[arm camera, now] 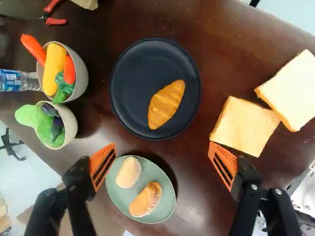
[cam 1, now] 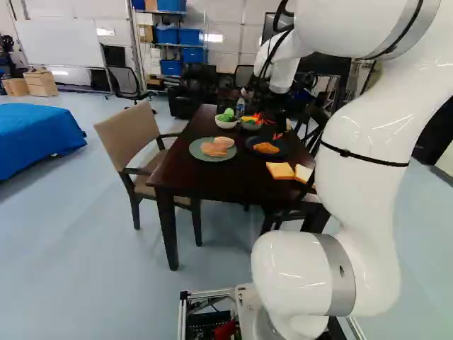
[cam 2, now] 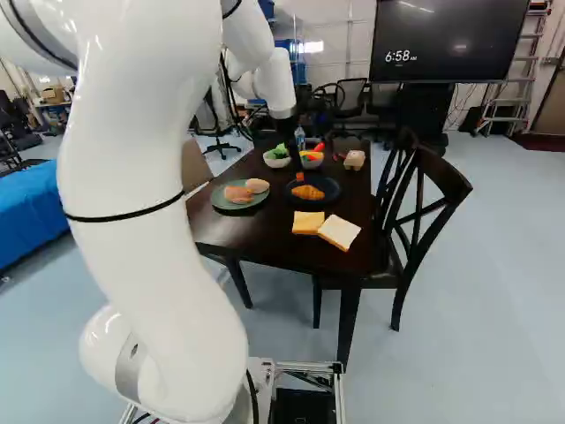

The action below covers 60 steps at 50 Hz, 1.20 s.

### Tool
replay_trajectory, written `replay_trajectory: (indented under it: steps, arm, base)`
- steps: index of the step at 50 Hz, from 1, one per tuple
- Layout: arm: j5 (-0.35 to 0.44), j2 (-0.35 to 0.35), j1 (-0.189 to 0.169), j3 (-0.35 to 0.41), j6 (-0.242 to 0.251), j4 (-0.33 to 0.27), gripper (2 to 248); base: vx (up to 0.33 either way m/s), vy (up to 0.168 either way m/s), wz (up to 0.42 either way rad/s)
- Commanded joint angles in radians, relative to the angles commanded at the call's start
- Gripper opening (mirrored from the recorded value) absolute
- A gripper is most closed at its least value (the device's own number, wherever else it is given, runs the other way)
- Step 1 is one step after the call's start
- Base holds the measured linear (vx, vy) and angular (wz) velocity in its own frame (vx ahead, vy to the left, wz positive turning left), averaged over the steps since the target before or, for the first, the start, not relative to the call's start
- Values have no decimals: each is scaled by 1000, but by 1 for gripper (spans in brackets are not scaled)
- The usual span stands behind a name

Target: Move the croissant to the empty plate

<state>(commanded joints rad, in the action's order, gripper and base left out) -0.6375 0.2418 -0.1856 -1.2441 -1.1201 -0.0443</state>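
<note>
In the right base view the gripper hangs over the table, near the dark plate. The wrist view shows my gripper with its orange-padded fingers wide apart and nothing held. Ahead of it, the orange-brown croissant lies on the dark round plate, off its middle toward the bread slices. A green plate, partly between the fingers' lines, bears a pale roll and a browner bread piece. Neither plate in view is bare.
Two bread slices lie beside the dark plate. Across from them stand two bowls of toy vegetables and a water bottle. An armchair and a dark chair flank the table.
</note>
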Motion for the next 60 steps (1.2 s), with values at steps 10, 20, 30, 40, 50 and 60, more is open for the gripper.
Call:
replay_trajectory:
  steps: [10, 20, 30, 40, 50, 60]
  arm:
    - [97, -34, 12, 74, 72, 3, 247]
    - [206, -71, 25, 158, 153, 6, 247]
    - [325, -112, 40, 249, 241, 10, 247]
    - [459, -158, 56, 351, 340, 13, 247]
    - [598, -206, 74, 458, 443, 18, 247]
    - [735, -254, 90, 563, 545, 22, 247]
  base:
    - [0, 0, 0]
    - [0, 0, 0]
    - [0, 0, 0]
    - [0, 0, 0]
    - [0, 0, 0]
    - [0, 0, 0]
